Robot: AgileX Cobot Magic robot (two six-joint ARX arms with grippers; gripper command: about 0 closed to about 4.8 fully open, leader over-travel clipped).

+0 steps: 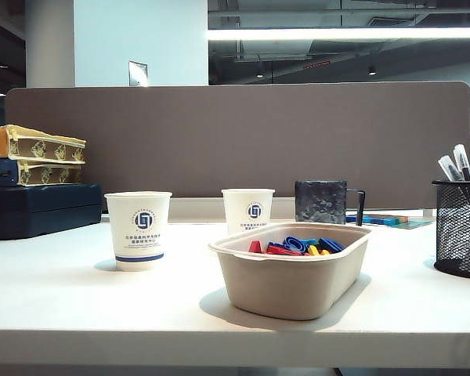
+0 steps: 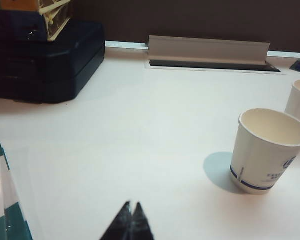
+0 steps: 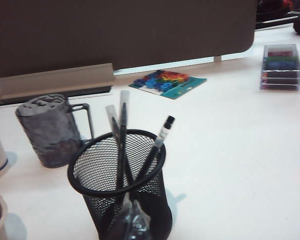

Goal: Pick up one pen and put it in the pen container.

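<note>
The left gripper has its jaws closed on nothing above bare counter. The right gripper, jaws closed and empty, sits just before the pen container, where the pen leans toward one o'clock; a mug stands at ten o'clock.

Place: an open-plan office, at a desk workstation.
Bench: a plain white bench top.
Divider: a grey-brown fabric partition screen stands along the back edge of the bench, as between office desks.
Cable slot: a flip-up cable cover sits at the foot of the partition screen.
Stationery: a black mesh pen container with pens stands in front of the partition screen, a dark mug just beside it.
Cups: printed paper cups before the partition screen.
Overhead: strip light and exposed ceiling above the partition screen.
</note>
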